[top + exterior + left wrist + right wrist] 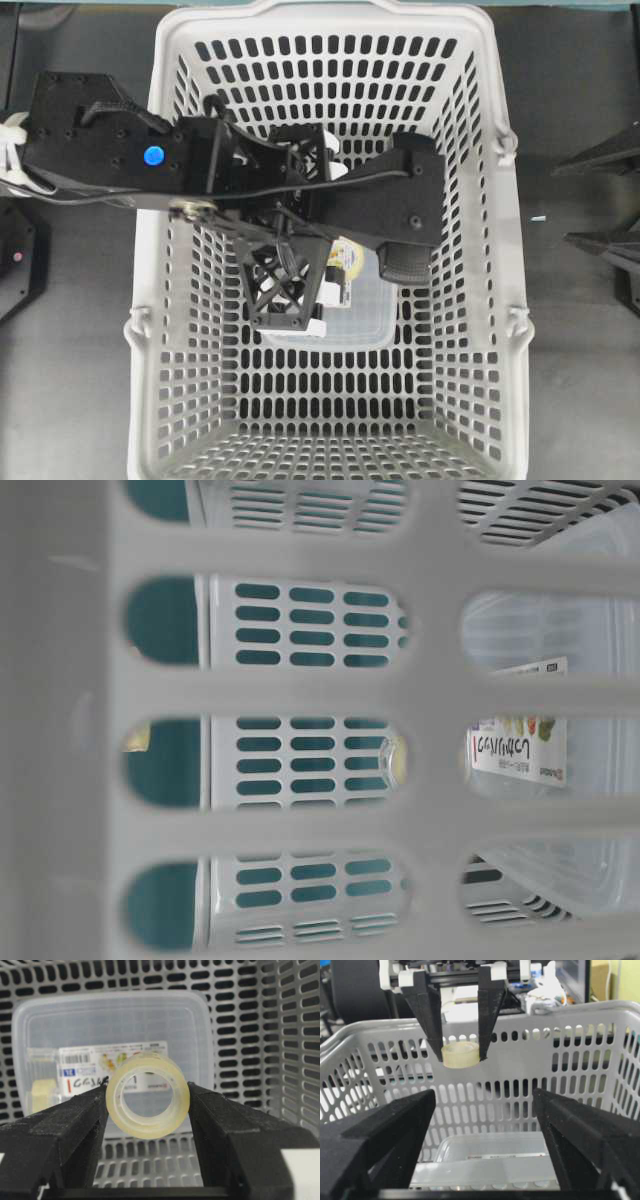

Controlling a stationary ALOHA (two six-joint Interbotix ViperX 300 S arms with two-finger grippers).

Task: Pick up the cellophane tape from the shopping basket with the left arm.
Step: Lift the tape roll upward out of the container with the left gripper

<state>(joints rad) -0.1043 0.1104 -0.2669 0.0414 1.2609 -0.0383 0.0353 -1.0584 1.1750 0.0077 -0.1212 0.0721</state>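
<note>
A: Hanging above the shopping basket (330,60), the left gripper (147,1102) has its jaws closed on the cellophane tape (148,1095); the pale-yellow roll sits pinched between the two black fingers, its hole facing the left wrist camera.

B: And where is the roll against the basket?

A: In the right wrist view the tape (461,1055) is up near the level of the far rim, well clear of the slotted floor; the clear lidded box (110,1035) lies flat on that floor beneath it, its printed label facing up.

B: The other arm?

A: The right gripper (485,1145) stands with its jaws wide apart and nothing between them, looking into the basket from outside; overhead, its dark parts (605,200) show at the right edge, apart from the basket.

B: The surface and the room?

A: A dark grey counter (575,350) carries the light-grey basket, which fills most of the overhead picture; a small pale scrap (538,217) lies on the counter to its right; behind the far wall the right wrist view shows blurred equipment and a yellowish wall; the table-level view looks through the basket's slots to a teal backdrop (160,620).
</note>
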